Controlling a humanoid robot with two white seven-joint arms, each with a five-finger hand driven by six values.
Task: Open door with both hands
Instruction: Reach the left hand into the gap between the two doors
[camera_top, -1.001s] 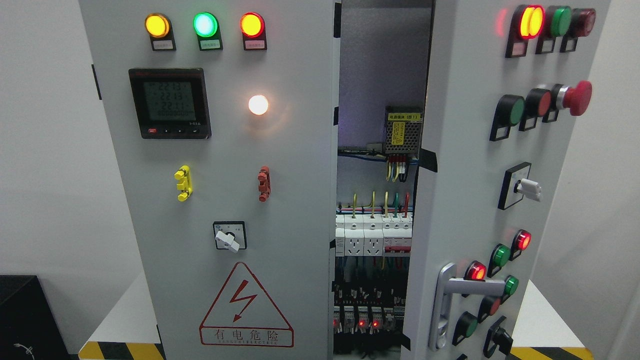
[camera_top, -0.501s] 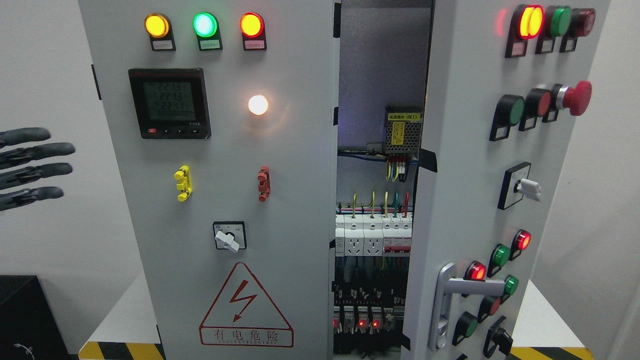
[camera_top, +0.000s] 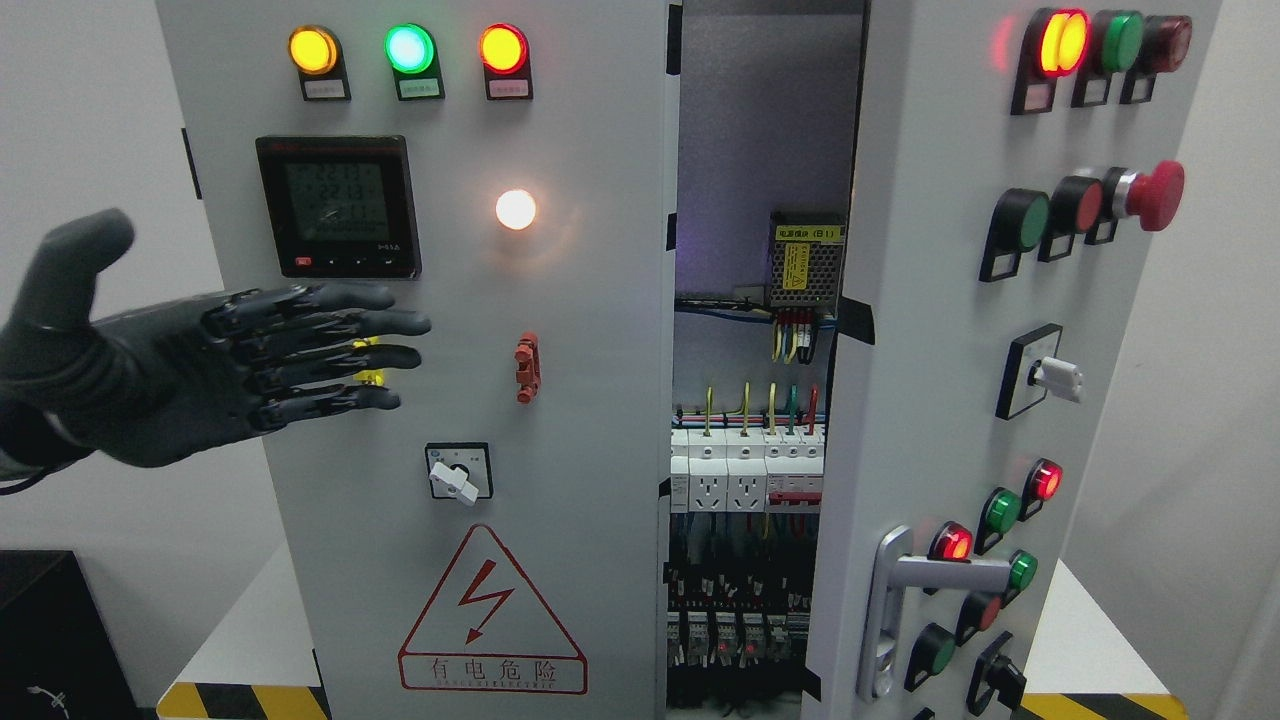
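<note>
Cabinet fills your view. Right door (camera_top: 940, 330) stands ajar, swung out toward you, its free edge facing centre; long axis vertical, handle (camera_top: 900, 590) low near that edge. Left door (camera_top: 470, 420) sits closed and flat, also upright. Gap between shows wiring and breakers (camera_top: 745, 470).

Change: your left hand (camera_top: 210, 355), only fingertips at the frame's left edge half a second ago and absent before that, now reaches across the left door's face below the meter (camera_top: 338, 206). Fingers (camera_top: 340, 325) spread, straight, gripping nothing, covering the yellow terminal (camera_top: 368, 372). Contact with the panel unclear. Likely heading for the left door's inner edge. Right hand out of view
</note>
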